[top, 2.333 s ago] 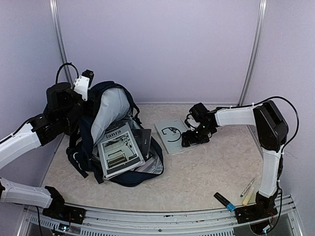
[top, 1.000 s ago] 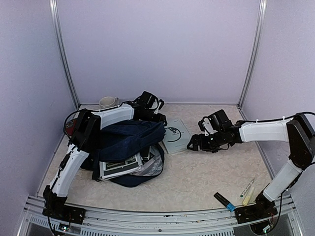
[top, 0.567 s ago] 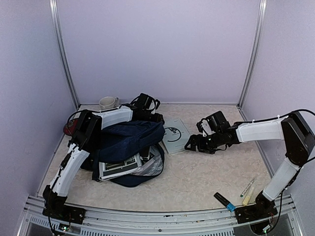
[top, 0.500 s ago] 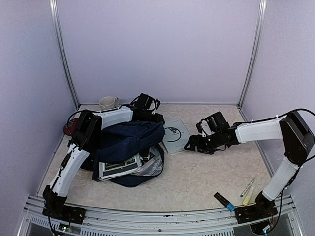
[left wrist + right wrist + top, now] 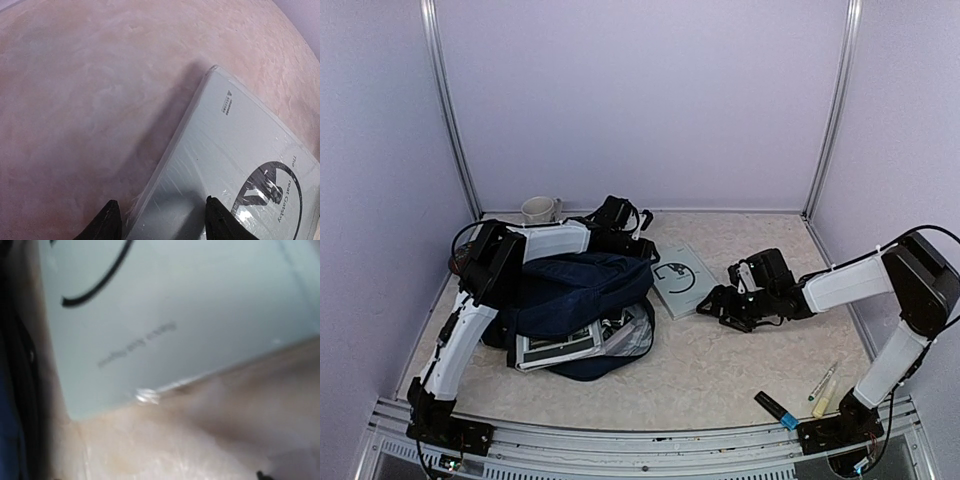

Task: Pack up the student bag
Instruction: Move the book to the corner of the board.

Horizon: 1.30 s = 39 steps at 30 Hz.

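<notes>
The student bag (image 5: 575,290), a dark navy backpack, lies slumped at the left of the table with books (image 5: 560,345) showing in its open mouth. A pale grey book (image 5: 682,280) with a black circle on its cover lies flat just right of the bag. My left arm reaches over the bag, and my left gripper (image 5: 644,243) is partly open and low at the book's (image 5: 240,150) far left edge, with that edge between its fingertips (image 5: 111,222). My right gripper (image 5: 714,303) is low at the book's (image 5: 175,305) near right edge, jaws apart and empty. That view is blurred.
A white mug (image 5: 538,208) stands in the back left corner, with a red object (image 5: 457,262) behind the bag. A black marker with a blue end (image 5: 778,410), a thin pen (image 5: 823,380) and a yellowish marker (image 5: 825,402) lie near the right arm's base.
The left arm has let the bag's flap down and now reaches over the bag to the book. Over the last second the right gripper slid slightly right and toward me, and the book shifted a little.
</notes>
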Available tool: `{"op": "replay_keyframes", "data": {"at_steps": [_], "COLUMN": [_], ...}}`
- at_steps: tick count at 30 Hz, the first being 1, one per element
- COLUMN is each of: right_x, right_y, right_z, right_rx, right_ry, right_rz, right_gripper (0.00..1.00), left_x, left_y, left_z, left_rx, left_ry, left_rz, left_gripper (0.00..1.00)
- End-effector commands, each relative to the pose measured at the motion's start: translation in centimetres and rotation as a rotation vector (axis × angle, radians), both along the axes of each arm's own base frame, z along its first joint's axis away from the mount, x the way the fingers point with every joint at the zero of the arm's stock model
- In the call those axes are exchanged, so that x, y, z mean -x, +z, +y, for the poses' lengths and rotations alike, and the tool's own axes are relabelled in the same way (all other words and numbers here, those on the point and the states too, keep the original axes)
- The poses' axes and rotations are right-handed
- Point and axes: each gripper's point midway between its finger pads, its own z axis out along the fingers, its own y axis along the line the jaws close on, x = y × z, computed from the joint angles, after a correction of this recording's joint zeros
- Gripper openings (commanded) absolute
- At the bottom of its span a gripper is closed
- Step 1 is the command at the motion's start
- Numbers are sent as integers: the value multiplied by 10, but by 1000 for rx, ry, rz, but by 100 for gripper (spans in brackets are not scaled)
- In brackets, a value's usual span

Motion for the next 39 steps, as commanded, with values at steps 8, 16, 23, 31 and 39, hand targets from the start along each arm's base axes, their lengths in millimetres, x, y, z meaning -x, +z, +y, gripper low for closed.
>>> {"op": "replay_keyframes", "data": {"at_steps": [8, 16, 23, 31, 39], "right_x": [15, -7, -31, -74, -58], "right_y": [-19, -22, -12, 50, 88], "right_z": [-59, -64, -44, -6, 5], "right_rx": [-78, -77, -152, -168, -222], "right_ry": [-259, -300, -271, -153, -99], "right_rz": [81, 70, 50, -114, -153], "right_gripper": [83, 84, 81, 79, 78], "left_x": [112, 108, 83, 88, 149], "left_y": [-8, -12, -27, -34, 3], "left_z": [-30, -34, -24, -22, -59], "left_rx": [-99, -66, -74, -23, 32], "left_ry": [-352, -337, -259, -253, -411], "left_rz": [156, 189, 212, 267, 266], "left_gripper": [55, 57, 57, 54, 56]}}
